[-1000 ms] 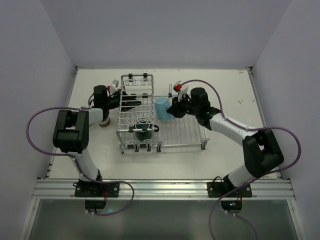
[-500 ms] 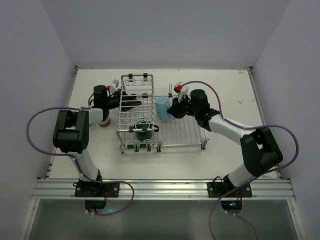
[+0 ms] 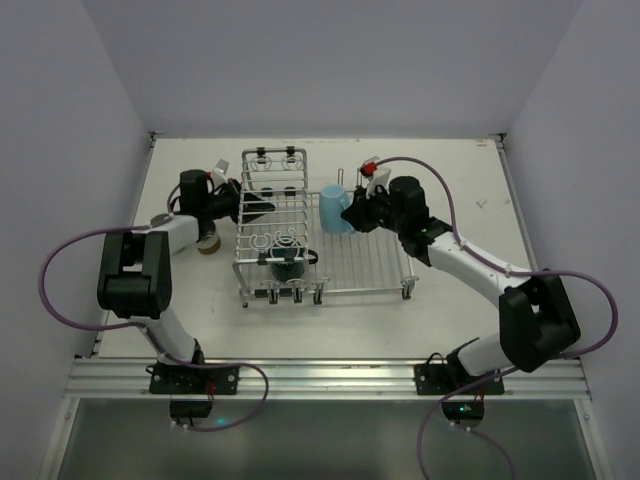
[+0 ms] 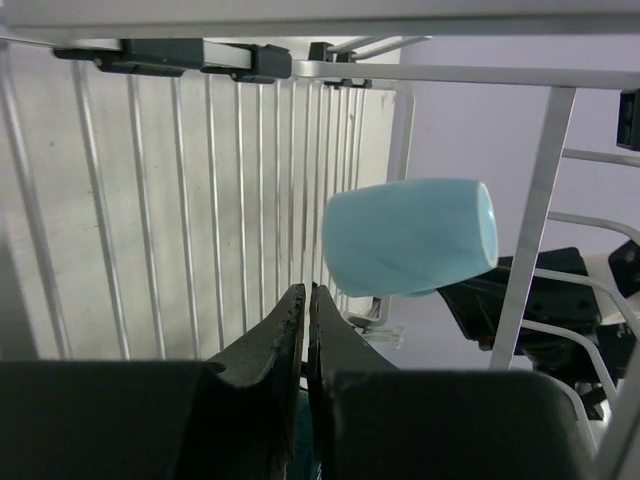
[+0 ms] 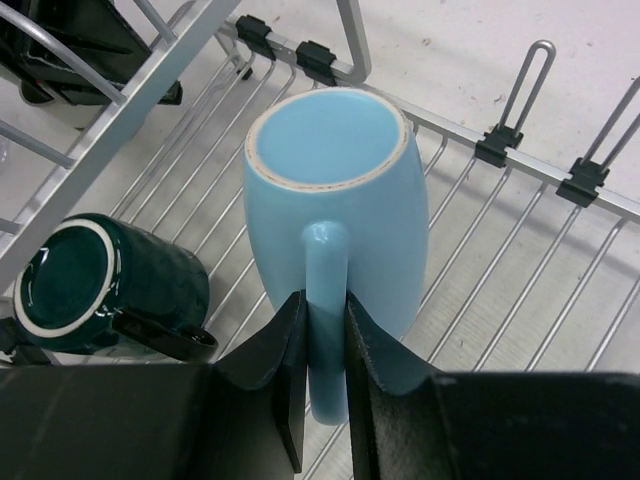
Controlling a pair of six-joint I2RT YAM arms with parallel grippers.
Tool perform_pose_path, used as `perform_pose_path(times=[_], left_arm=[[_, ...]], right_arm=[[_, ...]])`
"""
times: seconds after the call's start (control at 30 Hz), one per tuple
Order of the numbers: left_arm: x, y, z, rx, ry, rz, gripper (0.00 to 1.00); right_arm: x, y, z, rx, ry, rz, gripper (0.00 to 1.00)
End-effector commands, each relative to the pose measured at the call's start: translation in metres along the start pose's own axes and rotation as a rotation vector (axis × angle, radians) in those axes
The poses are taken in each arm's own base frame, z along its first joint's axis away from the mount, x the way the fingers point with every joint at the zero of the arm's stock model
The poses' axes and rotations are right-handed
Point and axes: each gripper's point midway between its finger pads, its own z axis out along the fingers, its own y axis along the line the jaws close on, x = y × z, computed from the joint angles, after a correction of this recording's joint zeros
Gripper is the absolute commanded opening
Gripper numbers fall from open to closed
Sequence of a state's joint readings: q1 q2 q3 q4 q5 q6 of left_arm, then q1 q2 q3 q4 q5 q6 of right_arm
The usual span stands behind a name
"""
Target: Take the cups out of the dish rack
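The right fingers (image 5: 292, 360) clench the handle of the light-blue mug (image 5: 335, 200), which is held over the dish rack (image 3: 370, 262) grid at the centre of the top view. The left fingers (image 4: 295, 310) are pressed together on nothing, inside the rack's raised section. The dark teal cup (image 5: 100, 285) lies in the rack.

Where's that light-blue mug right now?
In the overhead view, the light-blue mug is over the flat grid of the dish rack, just right of its raised section, its handle pinched by the right end effector.

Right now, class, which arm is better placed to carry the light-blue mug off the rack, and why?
Right: the right pincer grips the light-blue mug by the handle; the left pincer is shut, apart from it.
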State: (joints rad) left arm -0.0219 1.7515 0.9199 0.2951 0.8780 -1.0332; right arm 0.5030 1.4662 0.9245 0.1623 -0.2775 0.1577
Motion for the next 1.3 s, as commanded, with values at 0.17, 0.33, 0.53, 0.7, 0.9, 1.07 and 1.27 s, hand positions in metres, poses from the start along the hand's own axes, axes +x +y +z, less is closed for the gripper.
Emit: perform_pose_path(times=[0.17, 0.33, 0.53, 0.7, 0.9, 1.07, 1.27], left_arm=[[-0.023, -0.001, -0.038, -0.085, -0.12, 0.051, 0.08], [-0.029, -0.007, -0.059, -0.154, -0.166, 0.105, 0.07], [-0.035, -0.042, -0.089, -0.204, -0.251, 0.223, 0.08], [-0.035, -0.086, -0.118, -0.202, -0.344, 0.334, 0.1], [-0.009, -0.131, -0.135, -0.104, -0.352, 0.408, 0.15], [-0.006, -0.158, -0.163, -0.136, -0.453, 0.477, 0.26], [0.003, -0.188, -0.187, -0.128, -0.509, 0.5, 0.35]], right_arm=[[-0.077, 0.014, -0.036, 0.033, -0.173, 0.05, 0.0], [-0.095, 0.021, -0.058, 0.047, -0.216, 0.129, 0.0], [-0.116, 0.031, -0.09, 0.053, -0.295, 0.242, 0.0], [-0.127, 0.035, -0.115, 0.068, -0.348, 0.336, 0.0], [-0.141, 0.044, -0.149, 0.06, -0.429, 0.409, 0.0], [-0.15, 0.05, -0.167, 0.05, -0.464, 0.419, 0.0], [-0.155, 0.058, -0.187, 0.016, -0.515, 0.45, 0.0]])
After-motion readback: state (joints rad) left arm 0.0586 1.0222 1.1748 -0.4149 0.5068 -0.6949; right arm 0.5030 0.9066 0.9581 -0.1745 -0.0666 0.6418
